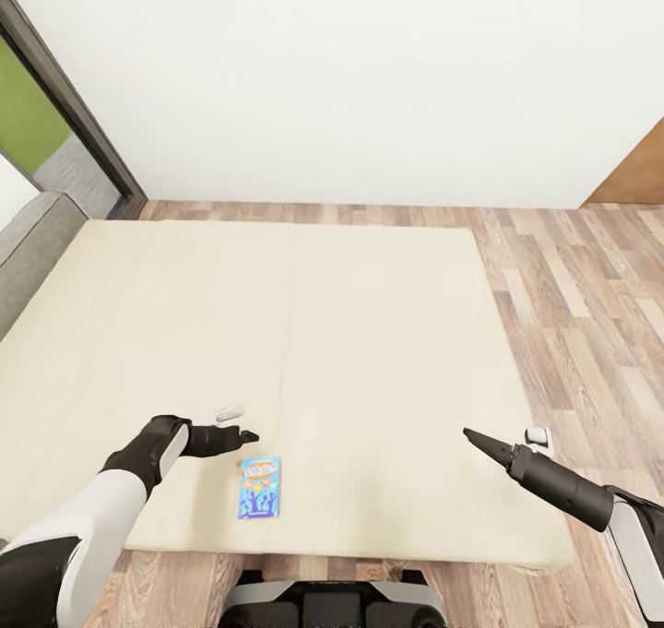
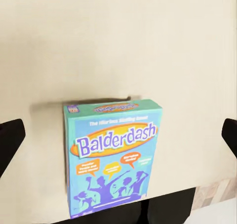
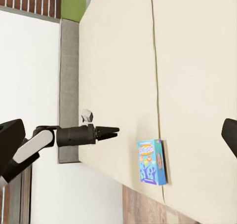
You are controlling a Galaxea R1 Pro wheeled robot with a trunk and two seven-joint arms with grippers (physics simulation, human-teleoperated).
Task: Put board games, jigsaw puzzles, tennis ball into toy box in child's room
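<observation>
Board game (image 1: 259,487) on bed (image 1: 369,333), unobstructed.

board game (image 2: 112,157) base hidden by dark part; left tool (image 1: 247,436) opening unclear

You're looking at a large flat beige mattress (image 1: 304,351) resting on wood-plank floor (image 1: 581,287) — one thin light blue cartoon-printed Balderdash game box (image 1: 260,487) lies flat near its front edge.
</observation>
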